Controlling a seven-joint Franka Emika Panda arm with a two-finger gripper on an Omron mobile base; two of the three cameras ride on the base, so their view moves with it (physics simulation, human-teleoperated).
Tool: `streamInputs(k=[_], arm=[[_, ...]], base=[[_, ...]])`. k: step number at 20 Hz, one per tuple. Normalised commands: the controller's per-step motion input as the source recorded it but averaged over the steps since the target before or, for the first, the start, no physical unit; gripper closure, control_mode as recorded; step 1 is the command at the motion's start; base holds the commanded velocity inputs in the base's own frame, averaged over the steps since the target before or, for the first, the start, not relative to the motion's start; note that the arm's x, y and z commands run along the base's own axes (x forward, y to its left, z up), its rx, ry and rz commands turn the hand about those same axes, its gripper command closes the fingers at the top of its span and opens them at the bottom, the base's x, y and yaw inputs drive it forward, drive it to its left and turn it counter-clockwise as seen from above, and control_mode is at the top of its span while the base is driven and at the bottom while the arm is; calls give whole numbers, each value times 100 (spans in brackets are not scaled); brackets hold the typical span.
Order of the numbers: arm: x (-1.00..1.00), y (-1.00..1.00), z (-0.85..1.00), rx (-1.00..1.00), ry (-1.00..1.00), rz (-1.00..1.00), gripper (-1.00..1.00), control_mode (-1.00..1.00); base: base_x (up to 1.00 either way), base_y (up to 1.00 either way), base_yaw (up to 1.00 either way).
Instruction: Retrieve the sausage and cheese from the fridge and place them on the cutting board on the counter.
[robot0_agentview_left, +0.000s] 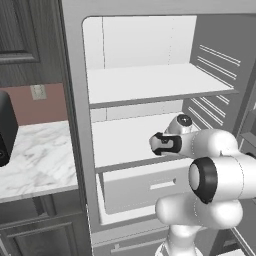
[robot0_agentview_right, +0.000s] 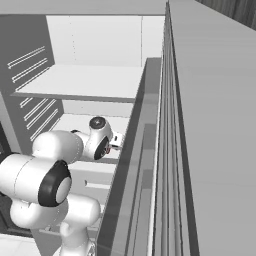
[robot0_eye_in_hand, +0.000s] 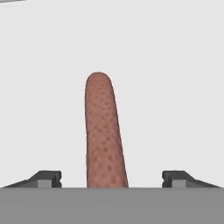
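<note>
Open fridge (robot0_agentview_left: 80, 125), white inside, with two shelves and a drawer (robot0_agentview_left: 145, 189) below; a marble desk (robot0_agentview_left: 35, 160) lies to its left, bearing a black appliance (robot0_agentview_left: 6, 127) at the picture's edge. My arm is folded at the elbow and reaches forward over the lower shelf (robot0_agentview_left: 125, 142), wrist well inside the fridge. My pincer (robot0_eye_in_hand: 111, 178) stands open, its two dark fingertips (robot0_eye_in_hand: 48, 178) wide apart with the sausage (robot0_eye_in_hand: 103, 131) between them, untouched on either side. The sausage lies lengthwise on the white shelf, pointing away from my hand. Bare shelf surrounds it on all sides; the upper shelf (robot0_agentview_left: 155, 82) overhangs the wrist.
</note>
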Motion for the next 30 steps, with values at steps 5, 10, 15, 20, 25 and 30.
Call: streamInputs(k=[5,10,15,20,25,30], arm=[[0,0,0,0,0,0,100,-100],[0,0,0,0,0,0,100,-100],[0,0,0,0,0,0,100,-100],[-22,0,2,0,-6,0,100,-100],[-26,0,45,0,-1,0,100,-100],[-14,-5,92,2,15,0,100,-100]], base=[[0,0,0],[0,0,0],[0,0,0],[0,0,0],[0,0,0],[0,0,0]])
